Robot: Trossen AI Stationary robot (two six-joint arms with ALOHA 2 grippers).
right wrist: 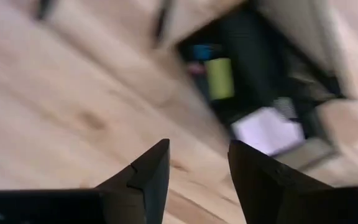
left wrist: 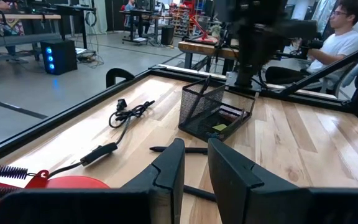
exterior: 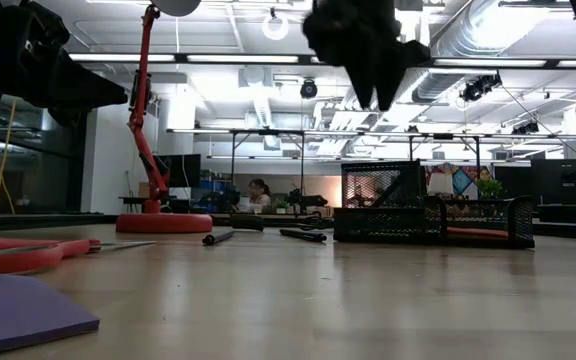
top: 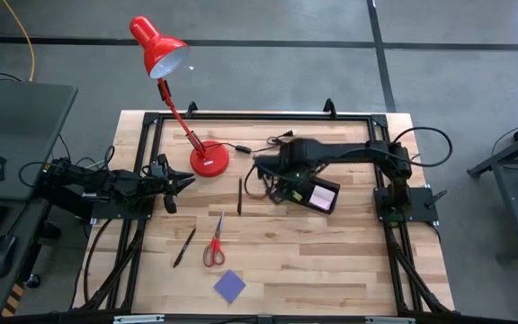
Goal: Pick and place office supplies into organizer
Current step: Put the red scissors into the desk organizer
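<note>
Nearest my low camera lies the blue-purple note pad, a flat matte square at the lower left of the frame; from above it sits at the bottom centre, turned corner-on like a diamond. Just behind it I see the red-handled scissors, plastic loops toward the bottom of the overhead frame, metal blades running up the frame, long axis nearly vertical. Left of them a thin dark pen slants from lower left to upper right. A second dark pen lies almost vertical at mid-frame, between the lamp's round red base and the organizer.

The organizer is black wire mesh, rectangular, one taller section at its left end in the low view; it stands right of centre on the pale wooden table. Inside I make out a pink note pad and a small yellow piece, though the right wrist picture is too smeared to place them by compartment.

The right gripper hangs above the organizer, its fingers apart and holding nothing. The left gripper waits at the table's left edge, fingers narrowly parted, empty. A black cable with plug lies near the table's far rim.
</note>
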